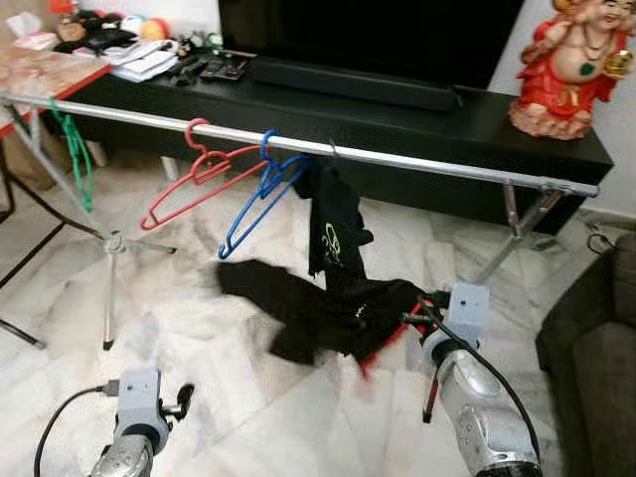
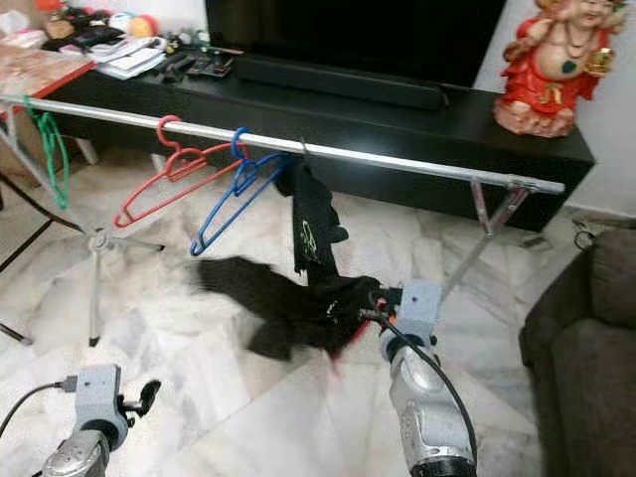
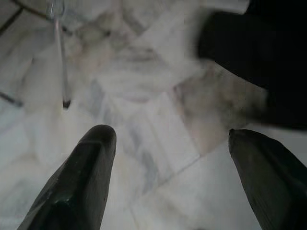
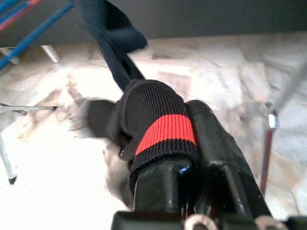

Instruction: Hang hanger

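A silver rail (image 1: 417, 161) crosses in front of me on tripod stands. On it hang a green cord (image 1: 78, 149), a red hanger (image 1: 194, 181) and a blue hanger (image 1: 260, 194), both bare. Right of the blue one, a thin metal hook (image 1: 333, 149) holds a black garment (image 1: 333, 234) that trails down and sideways, blurred. My right gripper (image 4: 184, 129) is shut on its ribbed cuff with a red band (image 4: 165, 132), below the rail. My left gripper (image 3: 172, 139) is open, low over the marble floor, with nothing between its fingers.
A long black TV cabinet (image 1: 477, 134) stands just behind the rail, with a red figurine (image 1: 571, 65) on its right end and clutter on its left. A dark sofa (image 1: 596, 338) is at the right. Tripod legs (image 1: 109, 248) spread across the floor on the left.
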Available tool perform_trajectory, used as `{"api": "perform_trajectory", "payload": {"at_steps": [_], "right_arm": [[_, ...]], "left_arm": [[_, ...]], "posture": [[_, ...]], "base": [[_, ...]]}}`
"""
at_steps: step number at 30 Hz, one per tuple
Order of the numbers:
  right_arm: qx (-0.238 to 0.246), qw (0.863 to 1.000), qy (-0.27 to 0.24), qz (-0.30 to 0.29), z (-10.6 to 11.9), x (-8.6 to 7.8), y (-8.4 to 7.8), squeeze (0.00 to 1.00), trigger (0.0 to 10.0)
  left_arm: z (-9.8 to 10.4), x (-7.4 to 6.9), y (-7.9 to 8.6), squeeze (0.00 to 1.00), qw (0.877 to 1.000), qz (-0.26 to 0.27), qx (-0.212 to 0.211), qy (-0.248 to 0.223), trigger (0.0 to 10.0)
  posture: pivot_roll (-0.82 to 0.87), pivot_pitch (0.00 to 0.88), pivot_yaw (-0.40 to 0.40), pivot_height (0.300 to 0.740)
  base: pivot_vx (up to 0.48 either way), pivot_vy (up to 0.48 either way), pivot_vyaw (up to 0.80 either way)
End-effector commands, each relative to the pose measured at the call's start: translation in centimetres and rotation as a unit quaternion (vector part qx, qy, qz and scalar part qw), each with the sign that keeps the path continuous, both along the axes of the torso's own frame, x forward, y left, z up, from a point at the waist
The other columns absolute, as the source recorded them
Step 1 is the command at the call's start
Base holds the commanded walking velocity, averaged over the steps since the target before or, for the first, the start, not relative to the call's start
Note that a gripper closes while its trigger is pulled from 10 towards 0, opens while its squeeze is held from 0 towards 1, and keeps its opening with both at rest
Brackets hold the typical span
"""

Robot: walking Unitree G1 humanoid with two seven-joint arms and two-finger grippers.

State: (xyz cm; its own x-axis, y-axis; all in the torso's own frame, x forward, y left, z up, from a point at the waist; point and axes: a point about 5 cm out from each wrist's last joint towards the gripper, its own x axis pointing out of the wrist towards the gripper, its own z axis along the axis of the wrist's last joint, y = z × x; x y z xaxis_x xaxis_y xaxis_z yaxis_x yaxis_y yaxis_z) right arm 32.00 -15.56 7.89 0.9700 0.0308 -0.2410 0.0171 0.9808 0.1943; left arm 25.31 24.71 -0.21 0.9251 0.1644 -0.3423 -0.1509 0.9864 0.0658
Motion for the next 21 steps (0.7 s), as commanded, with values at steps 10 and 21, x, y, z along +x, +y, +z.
{"api": "perform_trajectory", "payload": {"at_steps": [10, 21], "right_arm": [[0.021, 0.998, 0.050, -0.023, -3.6, -0.3, -0.8, 0.00, 10.0], [0.019, 0.997, 0.046, -0.065, -3.9, 0.0, -1.8, 0.00, 10.0]], "left_arm": [[1.8, 0.6, -2.5, 0.00, 0.996, -0.055, 0.034, -0.064, 10.0], [4.4, 2.1, -2.6, 0.00, 0.992, -0.050, 0.034, -0.110, 10.0]], "posture": [[0.05, 0.124, -0.014, 0.740], [0.06, 0.161, -0.015, 0.740]], "base": [[0.000, 0.079, 0.00], [0.000, 0.480, 0.00]]}}
